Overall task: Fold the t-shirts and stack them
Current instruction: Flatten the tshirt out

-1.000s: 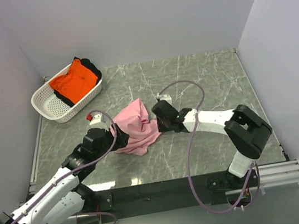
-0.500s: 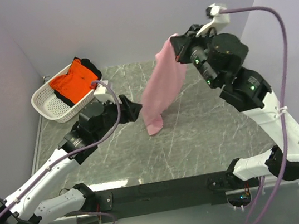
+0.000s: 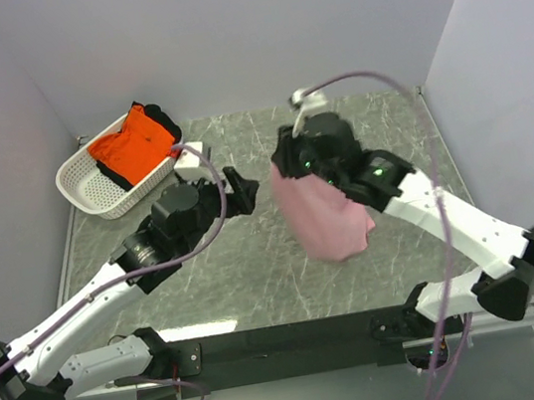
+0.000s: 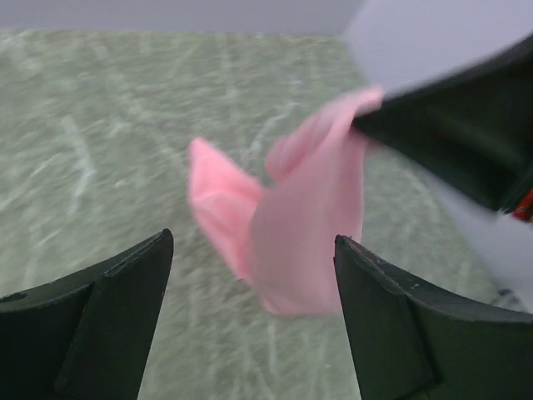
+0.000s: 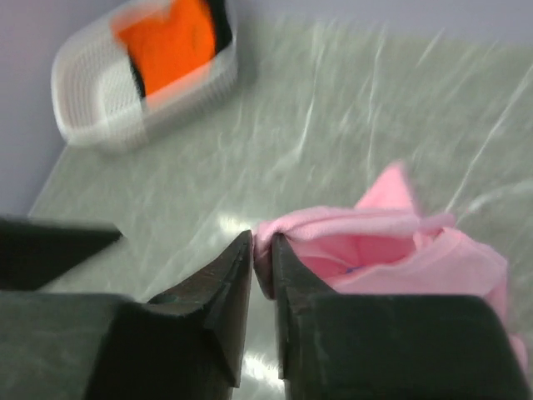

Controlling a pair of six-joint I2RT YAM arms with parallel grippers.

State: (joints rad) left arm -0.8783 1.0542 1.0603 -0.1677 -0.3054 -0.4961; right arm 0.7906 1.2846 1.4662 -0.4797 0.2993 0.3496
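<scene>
- Nothing is folded yet, by my reading. The pink t-shirt [image 3: 328,219] hangs in a loose bunch from my right fingers [image 5: 247,250], which are pinched shut on a fold of its fabric.
- It is raised over the middle of the desk [image 3: 209,284], right of centre. The motion blur keeps me from telling whether its lower end brushes the surface.
- My left fingers [image 3: 244,191] are spread wide and carry nothing. They point at the pink shirt from just beside it without touching it.
- The orange t-shirt [image 3: 131,145] lies crumpled in the white basket [image 3: 79,185] at the far left corner, well apart from both arms. Something black lies in there with it, and I cannot tell what it is.
- Left to do, as I judge it: spread the pink shirt flat, fold it, fetch the orange one, fold that, and stack the two. That is nearly the whole task.
- For room, bare desk lies under and ahead of the hanging shirt, which looks enough to lay it out flat.
- Walls close in the left, far and right sides, and my right arm's elbow sits near the right wall. The basket takes the far left corner, so I would spread the shirt towards the centre.
</scene>
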